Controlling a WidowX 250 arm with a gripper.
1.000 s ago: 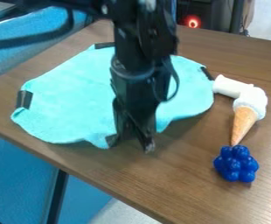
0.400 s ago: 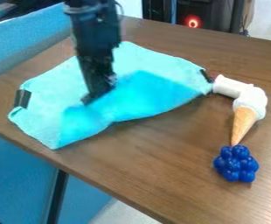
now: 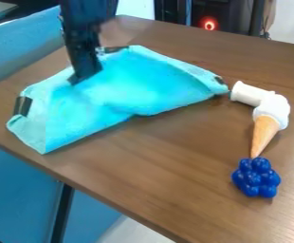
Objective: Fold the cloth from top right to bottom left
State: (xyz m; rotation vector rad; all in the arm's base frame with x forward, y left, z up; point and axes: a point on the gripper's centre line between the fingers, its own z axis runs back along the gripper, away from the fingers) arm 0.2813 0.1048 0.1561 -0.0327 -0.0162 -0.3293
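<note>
On the brown table (image 3: 181, 171), folded cloth (image 3: 146, 85) lies beneath the tool (image 3: 86, 78); any grip on it is unclear.

on the table (image 3: 169, 171), the cloth (image 3: 151, 88) lies left of the ice cream cone (image 3: 264, 134), the grapes (image 3: 256, 178) before the cone.

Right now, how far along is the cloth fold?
Done so far: the near side of the cloth looks turned over its middle, brighter layer up. In hand: the gripper is at its upper left; any hold is unclear. Left: whether the corner is to be lifted further is unclear too.
</note>
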